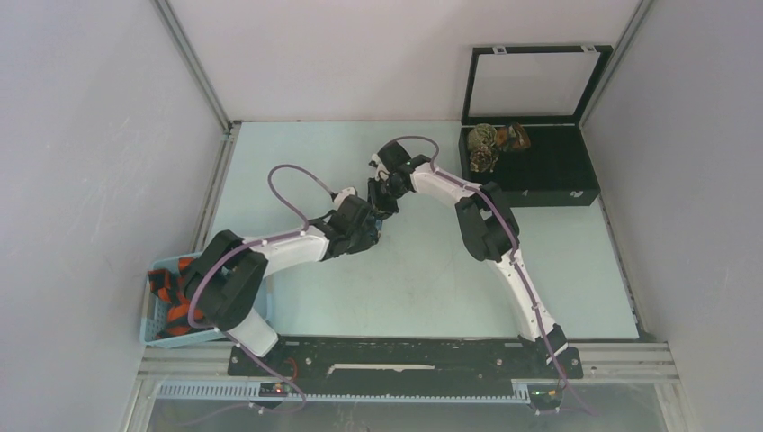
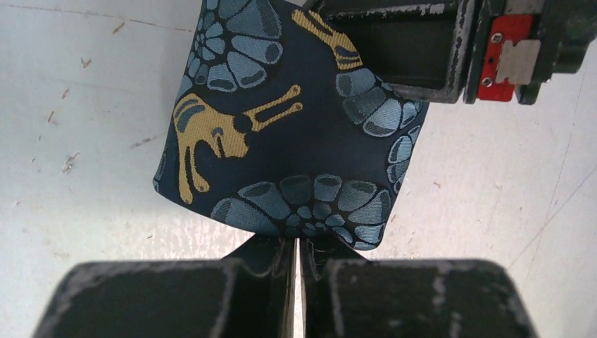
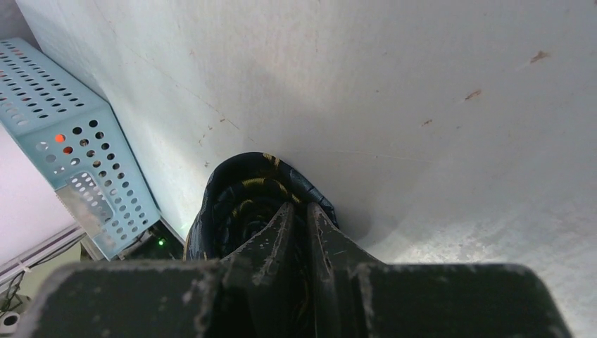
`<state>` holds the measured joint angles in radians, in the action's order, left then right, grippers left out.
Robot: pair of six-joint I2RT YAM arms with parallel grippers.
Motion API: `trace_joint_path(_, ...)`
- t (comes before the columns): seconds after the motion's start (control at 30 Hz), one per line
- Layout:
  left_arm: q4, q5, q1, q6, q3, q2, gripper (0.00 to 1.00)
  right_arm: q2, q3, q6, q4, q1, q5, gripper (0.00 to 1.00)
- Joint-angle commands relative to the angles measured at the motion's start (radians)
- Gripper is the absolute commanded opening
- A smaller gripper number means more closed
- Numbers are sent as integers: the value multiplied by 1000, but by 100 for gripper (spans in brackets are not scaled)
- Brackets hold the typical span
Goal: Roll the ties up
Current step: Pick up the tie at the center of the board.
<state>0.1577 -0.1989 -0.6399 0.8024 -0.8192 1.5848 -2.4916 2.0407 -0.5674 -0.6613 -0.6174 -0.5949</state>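
Observation:
A dark navy tie (image 2: 296, 141) with blue flowers and yellow snails is rolled into a coil, held between both grippers over the middle of the table. My left gripper (image 2: 296, 243) is shut, its tips pinching the coil's near edge. In the right wrist view the coil (image 3: 239, 186) shows its spiral end, and my right gripper (image 3: 299, 211) is shut on its layers. Both of the right fingers (image 2: 415, 49) end in the middle of the coil. From above, both grippers (image 1: 378, 220) (image 1: 382, 194) meet tip to tip and hide most of the tie.
An open black box (image 1: 549, 175) stands at the back right with rolled ties (image 1: 486, 144) in its left end. A light blue perforated basket (image 1: 155, 310) at the left edge holds orange and black ties (image 1: 180, 310). The basket (image 3: 63, 127) also shows beside the coil.

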Motion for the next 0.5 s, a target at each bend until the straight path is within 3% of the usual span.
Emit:
trace_joint_path(0.0, -32, -44, 14, -19, -46, 21, 7, 32, -13, 11, 8, -14, 7, 15)
trace_joint_path(0.3, 10, -35, 17, -15, -76, 47, 9, 48, -31, 9, 8, -16, 9, 15)
trace_joint_path(0.47, 15, 4, 17, -16, -1, -49, 19, 62, -30, 21, 5, -11, 27, 19)
